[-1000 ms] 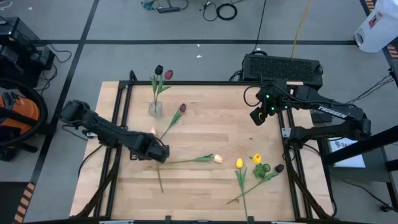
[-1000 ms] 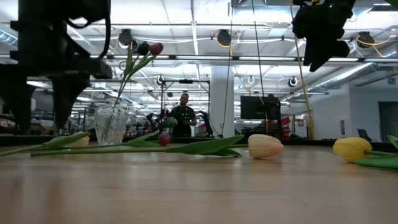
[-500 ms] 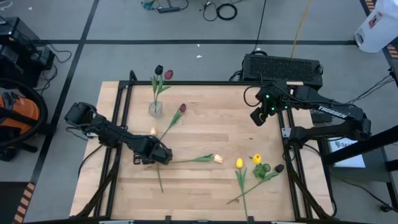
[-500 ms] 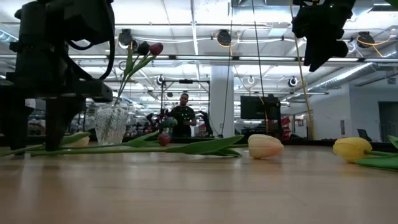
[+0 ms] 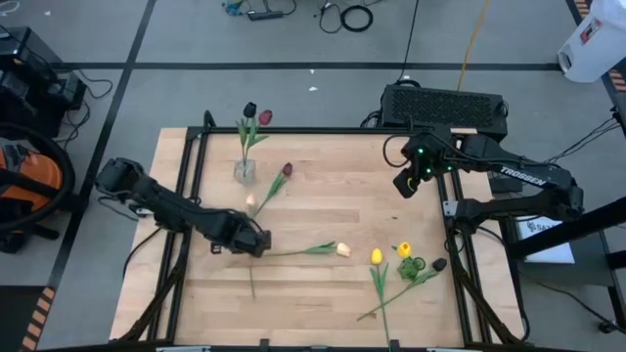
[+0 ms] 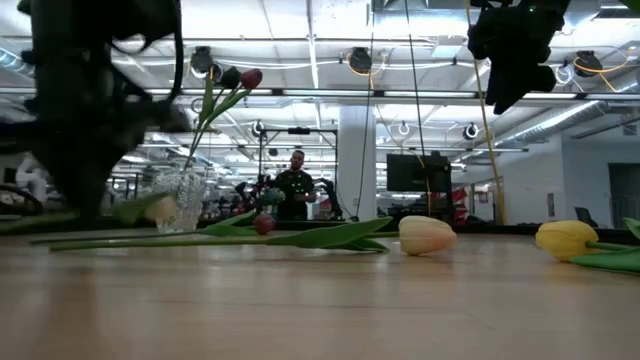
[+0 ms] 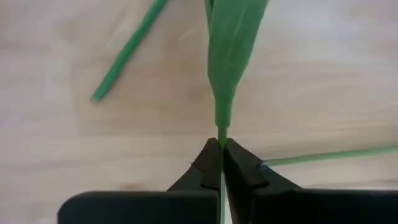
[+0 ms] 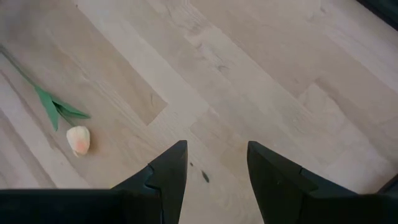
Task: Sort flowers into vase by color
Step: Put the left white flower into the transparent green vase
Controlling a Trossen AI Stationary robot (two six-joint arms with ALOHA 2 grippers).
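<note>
sorting barely begun, judging by the layout: only two tulips, a near-black head (image 5: 250,110) and a dark red head (image 5: 265,117), standing in the glass vase (image 5: 245,172) at the far side of the wooden table (image 5: 323,293), with just this one vase in sight.

pinching a thin green stem (image 7: 222,127) in the left gripper (image 5: 256,242), fingers (image 7: 208,163) shut tight on it in the wrist view, its broad leaf (image 7: 233,43) running straight ahead of the fingertips. likely the cream-peach tulip whose head (image 5: 249,200) shows just beyond the gripper toward the vase, though hard to confirm from above.

lying loose and left to handle: a dark red tulip (image 5: 287,170) between that gripper and the vase; a cream tulip (image 5: 343,249) just to the gripper's far side along the table, toward the other arm; two yellow tulips (image 5: 377,257) (image 5: 404,250) and a dark one (image 5: 439,264) further that way, well apart from the left gripper and nearer the right one.

waiting high over the far right of the table, right gripper (image 5: 403,184), fingers (image 8: 165,171) partly open with nothing between them.
</note>
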